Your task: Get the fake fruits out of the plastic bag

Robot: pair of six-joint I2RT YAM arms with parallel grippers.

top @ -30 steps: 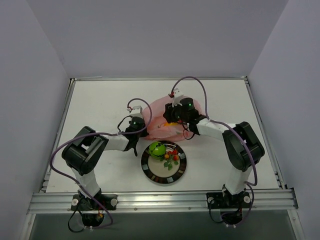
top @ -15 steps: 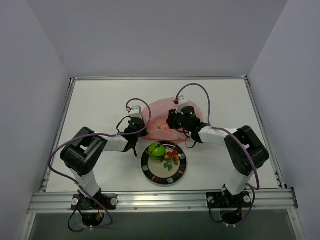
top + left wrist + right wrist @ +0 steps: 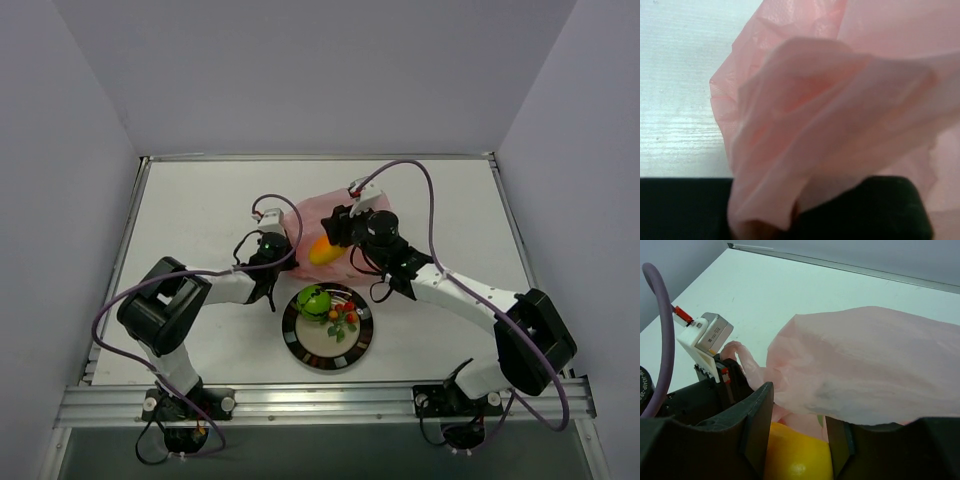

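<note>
The pink plastic bag (image 3: 350,215) lies at the table's middle back; it also fills the left wrist view (image 3: 830,110) and the right wrist view (image 3: 875,365). My right gripper (image 3: 328,243) is shut on the orange-yellow mango-like fruit (image 3: 322,250), which sits between its fingers in the right wrist view (image 3: 800,457), at the bag's mouth. My left gripper (image 3: 281,252) is shut on a fold of the bag at its left edge. The round green fruit (image 3: 314,298) and the red-orange berry cluster (image 3: 345,314) lie on the plate (image 3: 360,340).
The dark-rimmed plate sits in front of the bag, between the two arms. A raised metal rail (image 3: 320,157) runs along the table's front edge. The left arm's wrist (image 3: 705,340) shows close to the right gripper.
My right gripper has risen, and the orange-yellow fruit now shows in the open at the bag's mouth. The left gripper has stayed in place.
</note>
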